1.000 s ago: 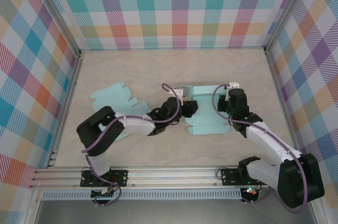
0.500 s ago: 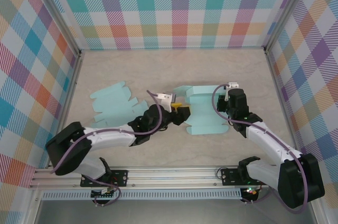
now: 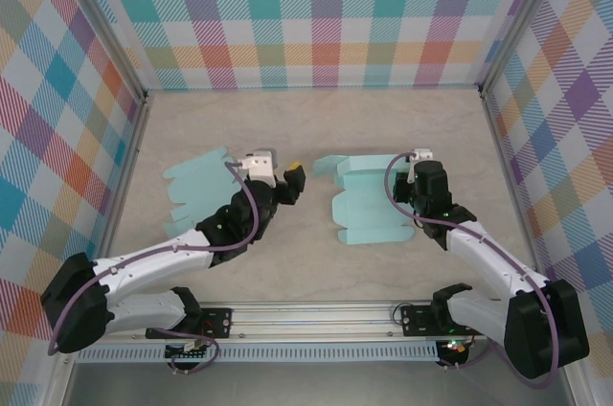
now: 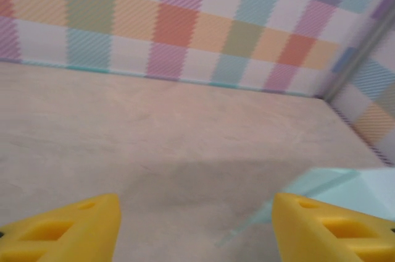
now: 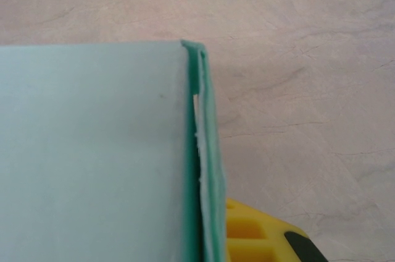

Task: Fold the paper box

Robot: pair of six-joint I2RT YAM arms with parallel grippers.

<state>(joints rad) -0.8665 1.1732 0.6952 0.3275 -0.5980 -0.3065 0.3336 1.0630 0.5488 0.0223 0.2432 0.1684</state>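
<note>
Since the earlier frame the left arm has drawn back from the box's left edge toward the left, and its jaws have parted; the box and the right arm have not shifted.

Left side: a flat blank [image 3: 196, 186] of the same pale teal card lies unfolded on the table [image 3: 316, 128], partly under the left arm, not in hand.

Left gripper [image 3: 289, 179]: between blank and box, clear of both. The wrist view shows the yellow fingertips spread wide with only bare table between them. Judged a release and retreat, likely to re-approach for another flap.

Centre right: the paper box [image 3: 369, 203] rests on the table, partly formed, panels folded over and a small flap loose at its upper left corner.

Right gripper [image 3: 414, 197]: at the box's right edge, pressed together on the card. Its wrist view shows a doubled edge with a yellow finger [image 5: 259, 240] behind it. Judged an anchor, holding the box steady against sliding while the other arm is away.
</note>
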